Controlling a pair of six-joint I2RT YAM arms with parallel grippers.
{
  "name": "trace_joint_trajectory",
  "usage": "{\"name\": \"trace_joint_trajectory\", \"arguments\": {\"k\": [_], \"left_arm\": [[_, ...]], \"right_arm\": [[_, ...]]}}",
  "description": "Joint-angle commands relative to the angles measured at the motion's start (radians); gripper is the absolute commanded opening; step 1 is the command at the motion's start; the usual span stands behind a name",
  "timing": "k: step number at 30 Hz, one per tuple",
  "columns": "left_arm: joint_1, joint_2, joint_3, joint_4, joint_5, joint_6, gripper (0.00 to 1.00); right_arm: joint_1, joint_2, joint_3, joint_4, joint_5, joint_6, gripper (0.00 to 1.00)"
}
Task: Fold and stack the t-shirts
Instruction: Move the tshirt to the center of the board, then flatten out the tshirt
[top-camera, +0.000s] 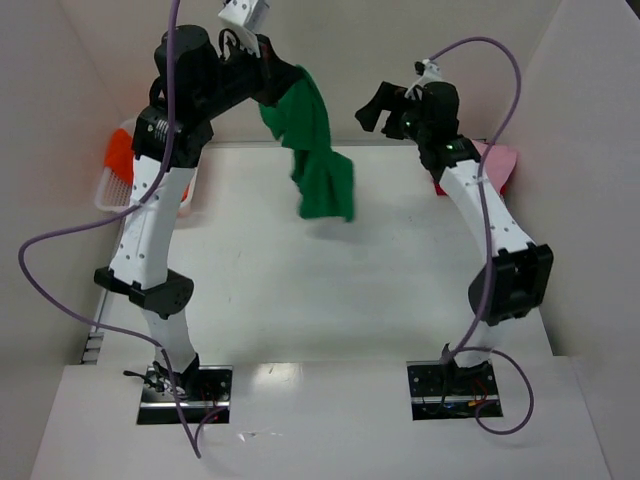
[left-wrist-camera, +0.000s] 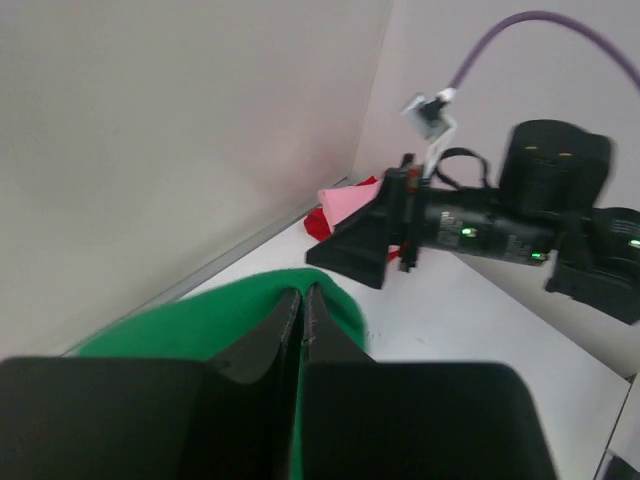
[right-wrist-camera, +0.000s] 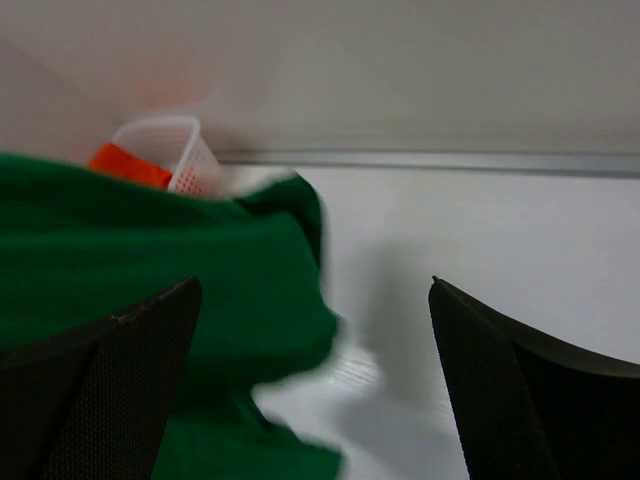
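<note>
My left gripper (top-camera: 283, 85) is shut on the green t-shirt (top-camera: 318, 160) and holds it high above the table's back middle, so the cloth hangs down crumpled. In the left wrist view the jaws (left-wrist-camera: 302, 300) pinch a green fold (left-wrist-camera: 150, 330). My right gripper (top-camera: 378, 108) is open and empty, raised to the right of the hanging shirt. In the right wrist view the green shirt (right-wrist-camera: 180, 270) fills the left side between and beyond the fingers (right-wrist-camera: 130, 370). An orange shirt (top-camera: 118, 150) lies in the basket. Pink (top-camera: 497, 160) and red (left-wrist-camera: 322, 222) shirts lie at the back right.
A white mesh basket (top-camera: 112, 190) stands at the back left edge of the table (top-camera: 300, 290), also in the right wrist view (right-wrist-camera: 185, 150). White walls enclose the back and both sides. The right arm (left-wrist-camera: 500, 230) crosses the left wrist view.
</note>
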Motion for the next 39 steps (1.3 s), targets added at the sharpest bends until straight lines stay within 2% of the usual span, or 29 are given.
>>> {"name": "trace_joint_trajectory", "arguments": {"k": [1, 5, 11, 13, 17, 19, 24, 29, 33, 39], "left_arm": [[-0.033, -0.027, -0.041, -0.026, -0.127, 0.033, 0.0], [-0.055, 0.008, -0.08, -0.015, -0.154, -0.007, 0.0], [-0.055, 0.1, -0.142, -0.015, -0.207, -0.05, 0.0], [-0.055, 0.1, -0.229, -0.014, -0.197, -0.059, 0.0], [-0.055, 0.038, -0.499, 0.067, -0.21, -0.079, 0.0], [-0.055, 0.004, -0.659, 0.096, -0.233, -0.089, 0.0], [-0.046, -0.104, -0.861, 0.141, -0.28, -0.119, 0.0], [-0.027, -0.118, -0.872, 0.171, -0.257, -0.152, 0.0], [-0.016, -0.092, -0.847, 0.171, -0.291, -0.151, 0.0], [0.035, -0.061, -0.811, 0.201, -0.313, -0.132, 0.0]], "right_arm": [[-0.004, -0.223, -0.121, 0.071, 0.066, -0.033, 1.0], [-0.004, -0.388, -0.286, 0.082, 0.004, -0.033, 1.0], [-0.004, -0.48, -0.432, 0.005, 0.064, -0.005, 1.0], [-0.004, -0.512, -0.46, -0.028, 0.102, -0.017, 1.0], [-0.013, -0.537, -0.498, -0.042, 0.125, -0.017, 1.0], [-0.013, -0.537, -0.521, -0.052, 0.096, -0.017, 1.0], [-0.008, -0.506, -0.602, -0.071, -0.068, -0.059, 1.0], [0.136, -0.46, -0.65, -0.104, -0.007, -0.083, 1.0], [0.267, -0.411, -0.671, -0.093, 0.029, -0.072, 1.0], [0.357, -0.296, -0.695, -0.116, 0.082, -0.055, 1.0]]}}
